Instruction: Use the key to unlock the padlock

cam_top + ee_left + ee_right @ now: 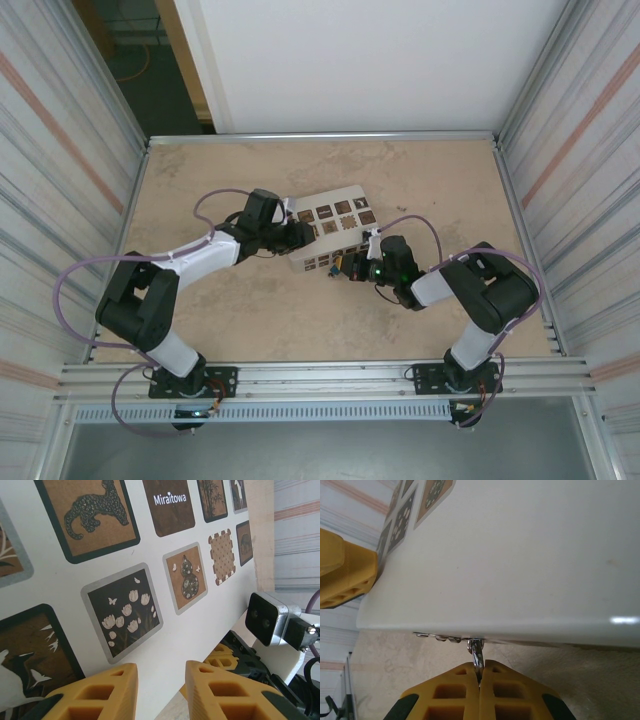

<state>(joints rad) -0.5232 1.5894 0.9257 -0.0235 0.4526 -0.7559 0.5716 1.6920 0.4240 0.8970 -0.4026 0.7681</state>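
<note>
**One slip risk here**

Our right gripper [479,672] is pinched fully shut on a thin silver loop [476,652] under the edge of the white box [520,555]. Key or padlock shackle, we can't tell. Twisting may drag the box past the part-open left gripper [159,672].

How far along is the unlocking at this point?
Done: right claw shut on a thin silver metal piece at the white box's lower edge. In hand: left claw at the box, fingers apart. Left: I can't tell whether that piece is key or shackle; nothing shows the padlock open yet.

Silver piece [476,657], half hidden (between fingers [450,695])
</note>
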